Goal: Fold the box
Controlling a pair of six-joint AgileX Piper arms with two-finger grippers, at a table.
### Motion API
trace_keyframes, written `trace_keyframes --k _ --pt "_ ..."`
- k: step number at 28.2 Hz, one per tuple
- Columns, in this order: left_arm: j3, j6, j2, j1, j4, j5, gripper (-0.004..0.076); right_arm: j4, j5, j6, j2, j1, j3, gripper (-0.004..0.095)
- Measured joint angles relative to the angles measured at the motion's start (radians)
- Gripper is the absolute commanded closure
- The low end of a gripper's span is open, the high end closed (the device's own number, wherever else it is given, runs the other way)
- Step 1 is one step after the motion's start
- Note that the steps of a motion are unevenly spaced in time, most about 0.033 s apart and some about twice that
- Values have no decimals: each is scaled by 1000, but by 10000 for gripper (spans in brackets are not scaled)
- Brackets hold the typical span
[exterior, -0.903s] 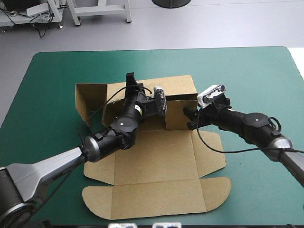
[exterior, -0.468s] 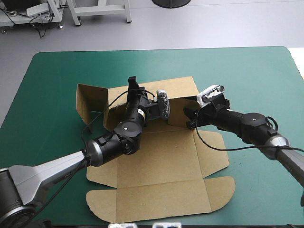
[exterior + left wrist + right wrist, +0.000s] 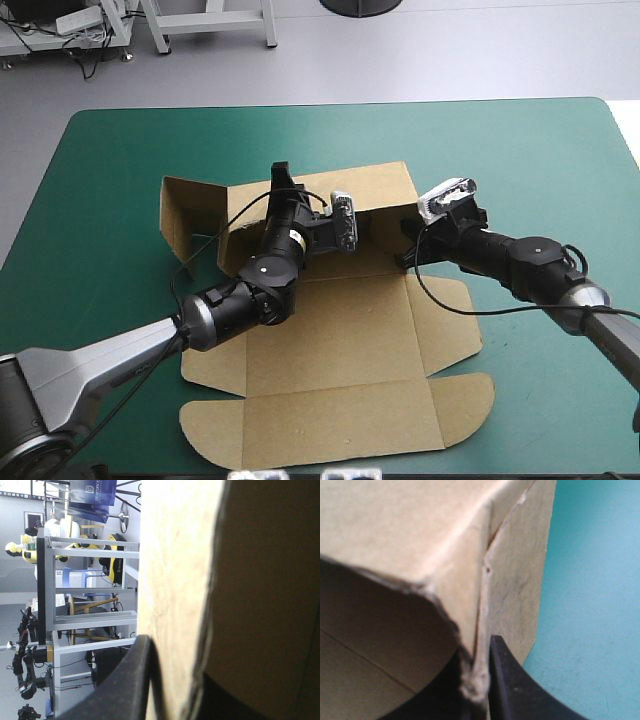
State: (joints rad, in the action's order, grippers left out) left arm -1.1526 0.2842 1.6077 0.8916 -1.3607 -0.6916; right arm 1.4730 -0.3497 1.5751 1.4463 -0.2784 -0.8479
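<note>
The brown box point(image 3: 330, 340) lies mid-table, its base and lid flat, its far walls raised. My left gripper point(image 3: 283, 188) reaches over the back wall and is shut on it; in the left wrist view the board point(image 3: 180, 555) stands between the black fingers point(image 3: 135, 680). My right gripper point(image 3: 408, 242) is at the right end of that wall. In the right wrist view the board's corner edge point(image 3: 420, 525) is pinched between its fingers point(image 3: 507, 680), so it is shut on the box.
A raised side flap point(image 3: 185, 215) stands at the box's far left. The lid with rounded tabs point(image 3: 330, 425) reaches close to the table's front edge. Bare teal-green cover point(image 3: 530, 150) lies to the right, left and far side.
My right gripper, open just before, has shut on the wall's right end. The back wall's tilt has hardly changed; the sheet slid slightly right.
</note>
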Motion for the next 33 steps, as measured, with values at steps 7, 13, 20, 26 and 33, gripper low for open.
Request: trace_keyframes --k 7,13,20,26,33 --pt "2 -28 -12 1 100 7 176 4 -6 -17 0 0 0 926" --pt "11 -59 -53 24 156 13 157 4 -34 -18 0 0 0 928" --pt "11 -101 -118 155 173 -55 157 2 -54 -20 0 -7 0 928" --pt "11 -107 -163 317 183 -158 171 2 -50 -22 0 -7 0 928" --pt "9 -106 -292 367 422 -247 447 1 -47 -25 0 -7 0 928"
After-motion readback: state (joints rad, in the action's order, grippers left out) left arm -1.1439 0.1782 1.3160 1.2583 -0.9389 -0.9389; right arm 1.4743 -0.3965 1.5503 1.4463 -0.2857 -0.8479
